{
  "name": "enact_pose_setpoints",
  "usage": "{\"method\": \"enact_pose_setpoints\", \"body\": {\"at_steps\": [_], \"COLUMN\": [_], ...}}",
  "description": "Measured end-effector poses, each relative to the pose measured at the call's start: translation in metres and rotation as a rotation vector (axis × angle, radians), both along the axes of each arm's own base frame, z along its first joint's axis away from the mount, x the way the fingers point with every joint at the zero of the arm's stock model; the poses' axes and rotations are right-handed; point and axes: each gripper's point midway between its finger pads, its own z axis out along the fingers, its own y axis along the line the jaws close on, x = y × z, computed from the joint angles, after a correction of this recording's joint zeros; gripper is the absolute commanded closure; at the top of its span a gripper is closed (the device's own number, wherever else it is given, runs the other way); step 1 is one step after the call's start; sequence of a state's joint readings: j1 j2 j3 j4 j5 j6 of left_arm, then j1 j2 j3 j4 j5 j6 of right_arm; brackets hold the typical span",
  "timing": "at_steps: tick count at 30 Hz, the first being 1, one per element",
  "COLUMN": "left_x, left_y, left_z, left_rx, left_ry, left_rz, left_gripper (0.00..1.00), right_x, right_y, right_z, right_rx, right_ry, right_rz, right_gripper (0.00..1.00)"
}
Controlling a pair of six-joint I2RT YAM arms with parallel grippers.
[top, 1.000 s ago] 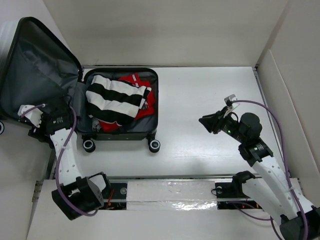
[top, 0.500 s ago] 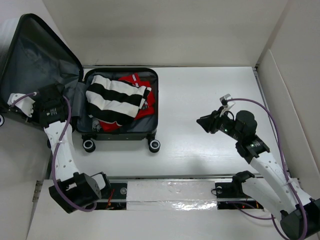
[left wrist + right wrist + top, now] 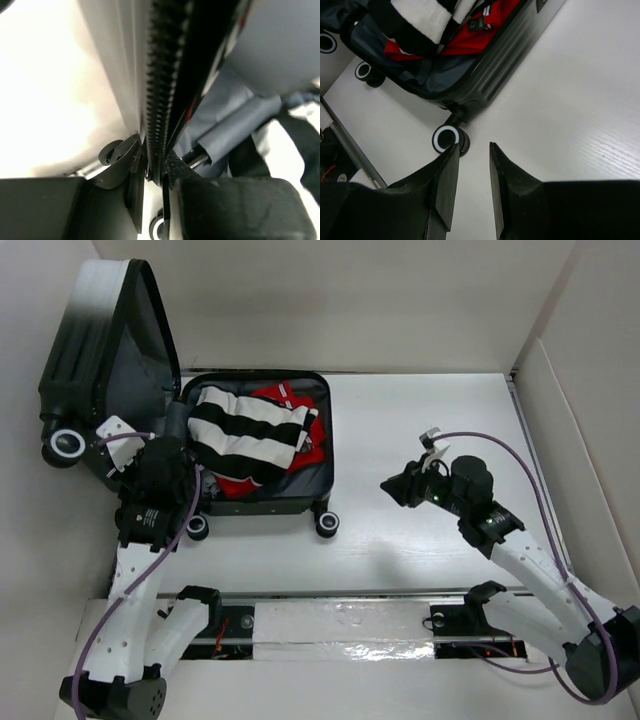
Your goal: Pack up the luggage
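Left hand pinches the luggage by the rim of its lid, now raised from flat at 9 o'clock. Inside, striped garment covers red garment; right hand hangs half-open, empty.

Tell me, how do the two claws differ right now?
The left claw is pinched shut on the zippered rim of the luggage lid. The right claw has a gap between its fingers and holds nothing. The left claw is right against the raised lid, while the right claw hangs over the bare table, pointing toward a wheel. Both are black and two-fingered.
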State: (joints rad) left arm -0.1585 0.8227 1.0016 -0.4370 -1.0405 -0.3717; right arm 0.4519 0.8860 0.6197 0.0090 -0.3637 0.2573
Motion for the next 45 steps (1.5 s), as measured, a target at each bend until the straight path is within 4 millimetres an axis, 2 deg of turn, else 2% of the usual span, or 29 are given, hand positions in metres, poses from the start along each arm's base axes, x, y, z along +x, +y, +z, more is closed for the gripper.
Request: {"method": "enact_pose_setpoints", "body": {"at_steps": [5, 7, 9, 10, 11, 14, 17, 19, 22, 24, 25, 26, 29, 32, 36, 38, 40, 41, 43, 44, 45], "left_x": [0.014, 0.022, 0.031, 0.034, 0.037, 0.046, 0.054, 0.059, 0.065, 0.070, 0.074, 0.078, 0.078, 0.071, 0.052, 0.051, 0.056, 0.060, 0.064, 0.064, 0.063], "left_y": [-0.022, -0.032, -0.044, -0.048, -0.053, -0.067, -0.078, -0.083, -0.091, -0.104, -0.122, -0.150, -0.196, -0.235, -0.292, -0.309, -0.311, -0.306, -0.287, -0.273, -0.257], "left_z": [-0.026, -0.029, -0.027, -0.026, -0.025, -0.020, -0.021, -0.020, -0.019, -0.024, -0.028, -0.030, -0.054, -0.077, -0.076, -0.073, -0.074, -0.076, -0.075, -0.068, -0.059], "left_rx": [-0.047, -0.067, -0.081, -0.084, -0.087, -0.094, -0.094, -0.086, -0.086, -0.106, -0.160, -0.221, -0.320, -0.368, -0.368, -0.360, -0.356, -0.352, -0.335, -0.320, -0.312], "left_ry": [0.017, 0.016, 0.007, 0.004, 0.001, -0.002, 0.018, 0.021, 0.012, 0.001, -0.018, -0.040, 0.015, 0.108, 0.159, 0.171, 0.179, 0.179, 0.167, 0.139, 0.099], "left_rz": [-0.169, -0.243, -0.317, -0.350, -0.382, -0.466, -0.537, -0.567, -0.618, -0.687, -0.769, -0.899, -1.089, -1.226, -1.415, -1.462, -1.440, -1.399, -1.286, -1.215, -1.137], "left_gripper": [1.00, 1.00, 1.00, 1.00, 1.00, 1.00, 1.00, 1.00, 1.00, 1.00, 1.00, 1.00, 1.00, 1.00, 1.00, 1.00, 1.00, 0.96, 0.77, 0.61, 0.54], "right_x": [0.001, 0.005, 0.014, 0.021, 0.030, 0.067, 0.106, 0.121, 0.129, 0.127, 0.125, 0.122, 0.118, 0.120, 0.127, 0.129, 0.129, 0.128, 0.127, 0.126, 0.126], "right_y": [0.022, 0.028, 0.029, 0.028, 0.024, 0.013, 0.018, 0.033, 0.057, 0.066, 0.070, 0.071, 0.071, 0.071, 0.073, 0.074, 0.074, 0.073, 0.072, 0.072, 0.072], "right_z": [-0.002, -0.002, -0.002, -0.004, -0.008, -0.023, -0.037, -0.047, -0.061, -0.069, -0.070, -0.072, -0.067, -0.056, -0.054, -0.063, -0.074, -0.078, -0.081, -0.081, -0.080], "right_rx": [-0.021, -0.022, -0.020, -0.016, -0.017, -0.030, -0.034, -0.029, -0.020, -0.010, 0.000, 0.010, 0.033, 0.048, 0.049, 0.041, 0.027, 0.023, 0.017, 0.015, 0.014], "right_ry": [0.022, 0.028, 0.028, 0.031, 0.041, 0.100, 0.159, 0.194, 0.238, 0.259, 0.266, 0.273, 0.268, 0.243, 0.238, 0.253, 0.276, 0.283, 0.289, 0.287, 0.282], "right_rz": [0.021, 0.010, -0.031, -0.063, -0.102, -0.196, -0.217, -0.188, -0.131, -0.106, -0.097, -0.092, -0.091, -0.094, -0.101, -0.102, -0.105, -0.106, -0.106, -0.105, -0.104], "right_gripper": [0.63, 0.63, 0.54, 0.48, 0.36, 0.21, 0.19, 0.19, 0.19, 0.19, 0.19, 0.19, 0.19, 0.19, 0.21, 0.21, 0.21, 0.21, 0.22, 0.22, 0.24]}}
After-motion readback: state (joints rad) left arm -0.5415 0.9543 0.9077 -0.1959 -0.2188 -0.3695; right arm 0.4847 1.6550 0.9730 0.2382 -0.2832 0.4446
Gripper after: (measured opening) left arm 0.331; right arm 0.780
